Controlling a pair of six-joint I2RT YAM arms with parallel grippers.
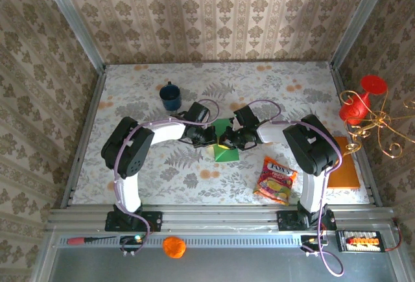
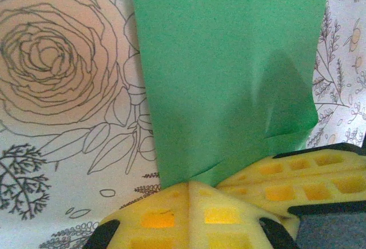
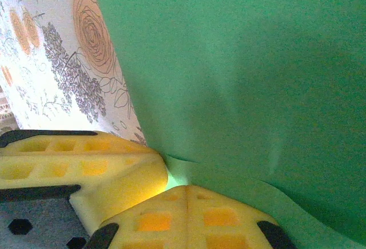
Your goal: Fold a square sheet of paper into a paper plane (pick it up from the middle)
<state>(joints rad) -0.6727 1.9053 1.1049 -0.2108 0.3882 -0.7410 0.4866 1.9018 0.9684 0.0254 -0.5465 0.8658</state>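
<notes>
The square sheet of paper (image 1: 227,153) is bright green and lies in the middle of the flowered table (image 1: 143,177), bent along a fold. Both grippers meet at its middle. My left gripper (image 1: 209,138) is shut, and in its wrist view the paper (image 2: 229,77) runs into the seam of its yellow fingertips (image 2: 190,185). My right gripper (image 1: 231,141) is shut too, with the paper (image 3: 246,77) reaching down to its tip (image 3: 187,189). Each wrist view shows the other gripper's yellow fingers (image 2: 286,186) (image 3: 86,169) close alongside. The paper's middle is hidden under the grippers.
A blue mug (image 1: 171,96) stands behind the left gripper. A colourful snack packet (image 1: 276,179) lies at the front right, with an orange-brown board (image 1: 343,165) beyond it. A red and gold ornament (image 1: 360,104) stands at the right edge. Walls close the table's back and sides.
</notes>
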